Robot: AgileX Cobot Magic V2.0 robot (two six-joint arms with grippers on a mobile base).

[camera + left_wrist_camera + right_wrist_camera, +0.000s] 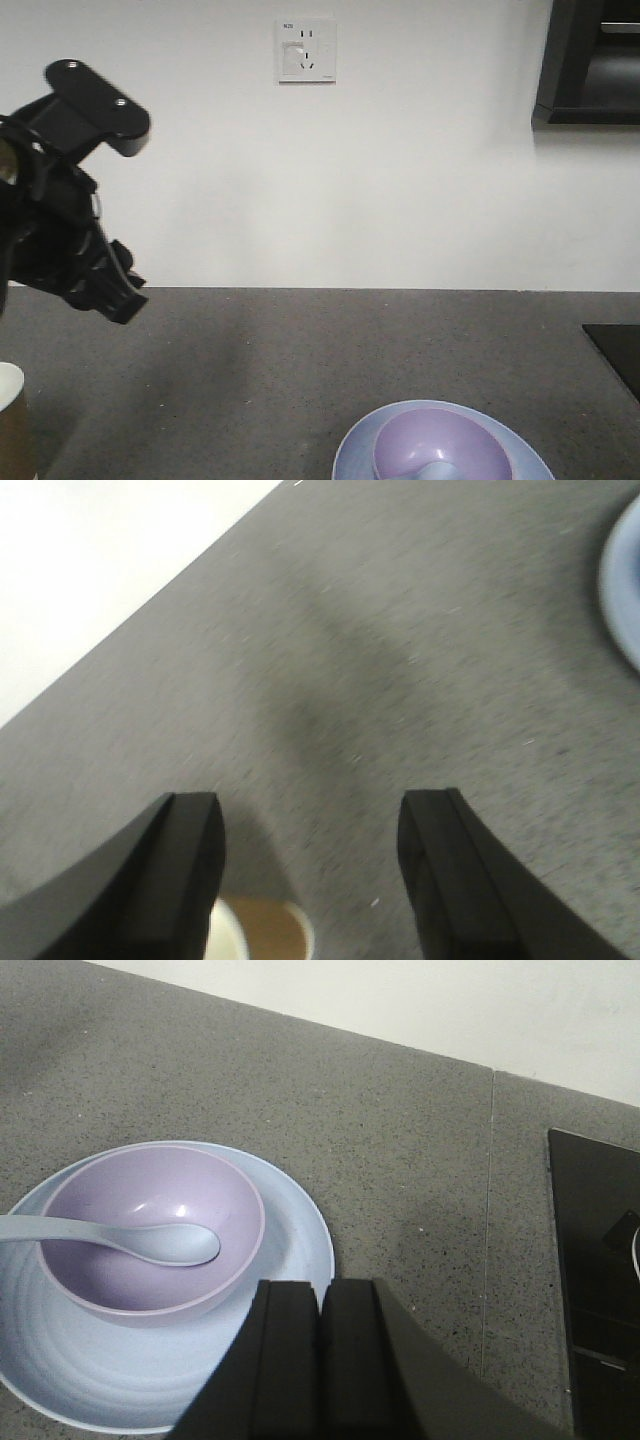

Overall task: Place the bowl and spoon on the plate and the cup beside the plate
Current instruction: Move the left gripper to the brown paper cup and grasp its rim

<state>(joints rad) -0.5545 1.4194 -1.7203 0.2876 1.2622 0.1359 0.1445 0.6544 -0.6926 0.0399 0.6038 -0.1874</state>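
Evidently light, crushable paper cup point(258, 932), toward worktop's point(400, 630) near left edge; gentle mid-wall grip advised. Left gripper point(312, 815) held open above it; right gripper point(320, 1300) closed, empty.

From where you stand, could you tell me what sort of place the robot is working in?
Probably a kitchen counter: a dark speckled worktop against a white wall with a power socket, and a black glass panel that looks like a hob.
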